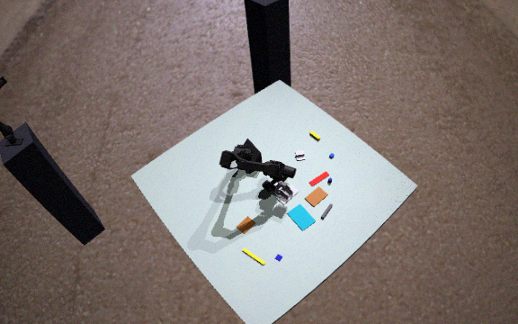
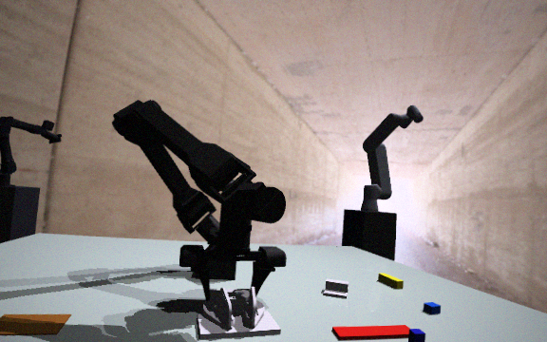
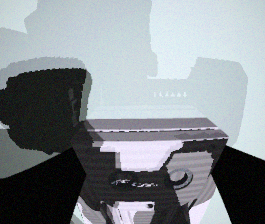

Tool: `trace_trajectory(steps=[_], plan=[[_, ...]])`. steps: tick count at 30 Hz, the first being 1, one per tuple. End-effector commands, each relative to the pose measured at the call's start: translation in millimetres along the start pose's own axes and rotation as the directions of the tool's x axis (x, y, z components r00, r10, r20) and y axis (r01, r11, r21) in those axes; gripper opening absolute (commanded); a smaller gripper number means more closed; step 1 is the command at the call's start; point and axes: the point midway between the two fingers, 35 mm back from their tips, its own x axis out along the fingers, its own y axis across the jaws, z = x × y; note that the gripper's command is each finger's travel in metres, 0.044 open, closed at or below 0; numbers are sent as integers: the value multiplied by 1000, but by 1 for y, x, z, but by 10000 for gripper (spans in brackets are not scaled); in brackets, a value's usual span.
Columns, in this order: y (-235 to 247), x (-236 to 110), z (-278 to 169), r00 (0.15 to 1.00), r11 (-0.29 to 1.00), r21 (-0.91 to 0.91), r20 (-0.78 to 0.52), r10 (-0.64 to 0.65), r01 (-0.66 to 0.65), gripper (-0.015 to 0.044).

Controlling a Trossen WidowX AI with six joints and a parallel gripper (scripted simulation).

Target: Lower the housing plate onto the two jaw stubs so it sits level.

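A pale base plate [image 2: 269, 328] [image 1: 292, 194] lies on the table. Two pale upright pieces with rounded tops, which look like the jaws [image 2: 226, 311], stand on it. My gripper [image 2: 232, 294] [image 3: 148, 149] [image 1: 282, 191] points down low over the base, its black fingers at either side. In the wrist view a pale housing plate [image 3: 140, 154] spans from finger to finger, and the gripper appears shut on it. A round ring shows at its right; its left part is in shadow. The stubs are hidden, and I cannot tell whether the plate touches them or is level.
A small white bracket [image 1: 299, 156] [image 2: 336, 288], a red bar [image 1: 319, 178] [image 2: 370, 332], an orange tile [image 1: 317, 196] and a cyan tile [image 1: 301, 217] lie near the base. Another orange tile [image 1: 245, 224] [image 2: 27, 324] and a yellow stick [image 1: 254, 256] lie farther off.
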Motion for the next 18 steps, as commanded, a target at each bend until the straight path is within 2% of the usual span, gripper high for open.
trace_trajectory(steps=[1, 18], plan=[[1, 2, 0, 1000, 1000, 3, 2, 3, -3, 351], [0, -2, -1, 1000, 1000, 3, 2, 3, -3, 351]])
